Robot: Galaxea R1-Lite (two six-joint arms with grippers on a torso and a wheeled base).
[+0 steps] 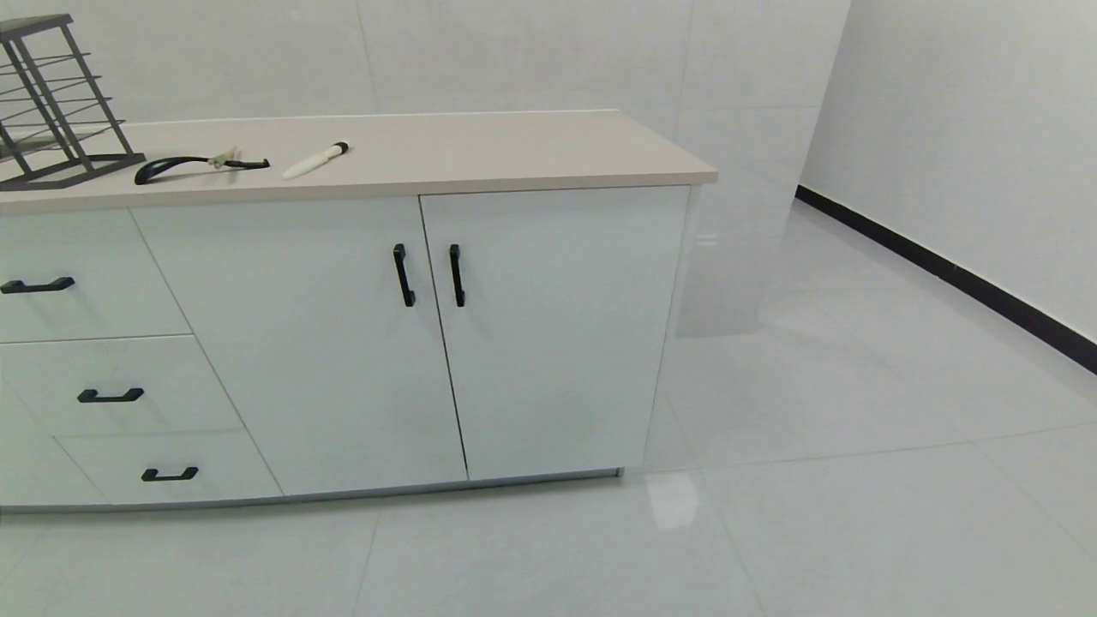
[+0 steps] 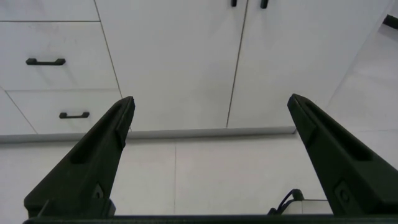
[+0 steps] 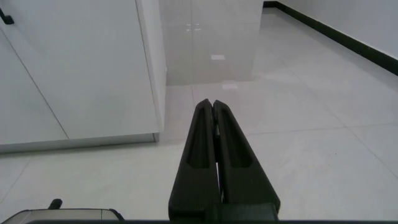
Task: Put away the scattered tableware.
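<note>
- Head view: long white cabinet (image 1: pixel 300 343), smooth flat fronts, under a matte beige countertop (image 1: pixel 514 150). It spans roughly 9 to 1 o'clock.
- The task's tableware lies flat on the countertop, toward 10–11 o'clock.
- Black curved utensil (image 1: pixel 167 167): glossy, hooked and wider at its 9 o'clock end.
- Slim black-handled tool with a pale head (image 1: pixel 236 160): lies at the curved utensil's 3 o'clock end. Touching or just beside, cannot tell. Exact type unclear.
- White stick-shaped utensil with a black tip (image 1: pixel 315 160): at 3 o'clock of the slim tool, apart from it, lying on a diagonal.
- Black wire rack (image 1: pixel 51 103): thin metal rods on a flat frame base. It is at 9 o'clock of the utensils, near but not touching.
- Two flat doors mid-cabinet, with a pair of vertical black bar handles (image 1: pixel 404 275) either side of the seam.
- Three stacked drawers at 8–9 o'clock, each with one of the horizontal black pulls (image 1: pixel 110 395).
- Glossy white tile floor (image 1: pixel 814 471): reflective, thin grout lines.
- Black baseboard strip (image 1: pixel 943 274) along the wall at 3 o'clock.
- Left wrist view: left gripper (image 2: pixel 211 102), matte black wedge-shaped fingers spread wide, nothing between them, facing the cabinet fronts over the floor.
- Right wrist view: right gripper (image 3: pixel 213 107), black tapered fingers pressed together, holding nothing, over the floor near the cabinet's end corner.
</note>
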